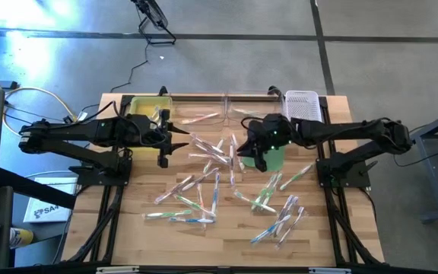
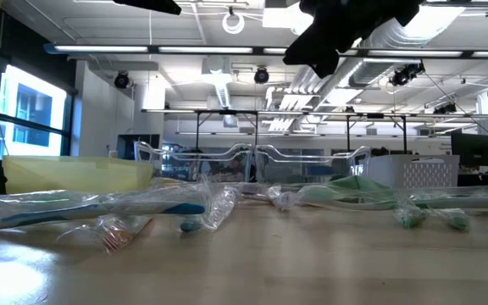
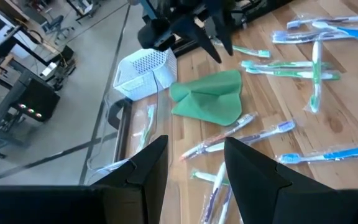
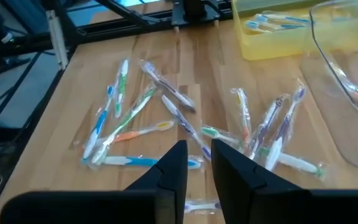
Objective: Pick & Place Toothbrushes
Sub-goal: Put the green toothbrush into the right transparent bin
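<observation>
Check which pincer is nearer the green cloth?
Right. The right pincer hangs just beside the green cloth, over its edge. The left pincer sits farther off across the table, near the yellow bin, with loose toothbrushes between.

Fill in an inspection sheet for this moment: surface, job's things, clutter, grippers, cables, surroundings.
Surface: wooden table, bins along the far edge.
Job's things: wrapped toothbrushes scattered mid-table; a few in the yellow bin and clear bin.
Clutter: green cloth crumpled under the right arm; white basket at the far right corner.
Grippers: left gripper open, empty, above the table; right gripper nearly closed, nothing between the fingers.
Cables: one trails across the floor behind the table.
Surroundings: open workshop, no people seen.
</observation>
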You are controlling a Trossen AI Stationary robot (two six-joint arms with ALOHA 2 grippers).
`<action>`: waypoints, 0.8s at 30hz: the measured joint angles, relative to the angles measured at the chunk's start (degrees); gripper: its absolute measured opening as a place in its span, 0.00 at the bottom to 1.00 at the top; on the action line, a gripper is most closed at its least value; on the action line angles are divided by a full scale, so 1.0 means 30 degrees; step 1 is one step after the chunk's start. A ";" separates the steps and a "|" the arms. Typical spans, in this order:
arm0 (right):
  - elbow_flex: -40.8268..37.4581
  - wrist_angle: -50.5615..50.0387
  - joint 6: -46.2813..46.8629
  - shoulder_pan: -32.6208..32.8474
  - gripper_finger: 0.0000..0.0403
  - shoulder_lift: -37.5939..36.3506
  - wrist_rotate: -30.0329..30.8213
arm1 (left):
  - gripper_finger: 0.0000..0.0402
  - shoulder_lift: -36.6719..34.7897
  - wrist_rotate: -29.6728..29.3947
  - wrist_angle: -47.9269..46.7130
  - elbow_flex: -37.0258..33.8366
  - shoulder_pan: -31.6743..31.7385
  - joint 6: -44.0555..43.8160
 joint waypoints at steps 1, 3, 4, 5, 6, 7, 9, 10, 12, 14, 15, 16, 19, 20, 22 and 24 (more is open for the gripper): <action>0.0000 0.0000 0.0077 0.0236 0.16 0.0000 0.0258 | 0.38 -0.0012 0.0144 -0.0016 0.0000 -0.0004 0.0021; 0.0000 0.0041 0.0056 0.0729 0.16 0.0000 0.0314 | 0.37 -0.0267 0.0537 -0.0030 -0.0017 -0.0195 0.0308; 0.0000 0.0100 0.0022 0.0983 0.16 0.0000 0.0300 | 0.37 -0.0466 0.0591 0.0156 -0.0092 -0.0383 0.0428; 0.0000 0.0241 -0.0020 0.1228 0.16 0.0000 0.0294 | 0.35 -0.0718 0.0586 0.0543 -0.0251 -0.0555 0.0499; 0.0000 0.0432 -0.0034 0.1446 0.16 0.0000 0.0309 | 0.33 -0.1017 0.0566 0.0811 -0.0480 -0.0708 0.0641; 0.0000 0.0598 -0.0041 0.1672 0.16 0.0000 0.0319 | 0.31 -0.1307 0.0540 0.0993 -0.0807 -0.0817 0.0800; 0.0000 0.0813 -0.0067 0.2057 0.16 0.0000 0.0382 | 0.26 -0.1885 0.0498 0.1693 -0.1667 -0.1102 0.0969; 0.0000 0.0890 -0.0072 0.2218 0.16 0.0000 0.0382 | 0.23 -0.2243 0.0484 0.2010 -0.2177 -0.1254 0.0962; 0.0000 0.0901 -0.0085 0.2484 0.16 0.0000 0.0397 | 0.16 -0.2889 0.0418 0.2510 -0.3241 -0.1552 0.0783; 0.0000 0.0901 -0.0085 0.2656 0.16 0.0000 0.0433 | 0.10 -0.3397 0.0422 0.3017 -0.4227 -0.1794 0.0532; 0.0000 0.0901 -0.0085 0.2704 0.16 0.0000 0.0433 | 0.08 -0.3581 0.0433 0.2971 -0.4681 -0.1927 0.0464; 0.0000 0.0876 -0.0085 0.2742 0.16 0.0000 0.0425 | 0.05 -0.3669 0.0428 0.2879 -0.5074 -0.2070 0.0340; 0.0000 0.0792 0.0211 0.2833 0.16 0.0006 0.0420 | 0.01 -0.3759 0.0429 0.2991 -0.5929 -0.2518 -0.0403; 0.0000 0.0780 0.0473 0.2838 0.16 0.0007 0.0401 | 0.01 -0.3759 0.0432 0.2976 -0.6119 -0.2631 -0.0658; 0.0000 0.0637 0.1150 0.2896 0.16 0.0005 0.0406 | 0.02 -0.3674 0.0433 0.3191 -0.6442 -0.2889 -0.0996; 0.0000 0.0243 0.1724 0.2958 0.16 0.0004 0.0530 | 0.02 -0.3495 0.0442 0.3804 -0.6787 -0.3058 -0.0983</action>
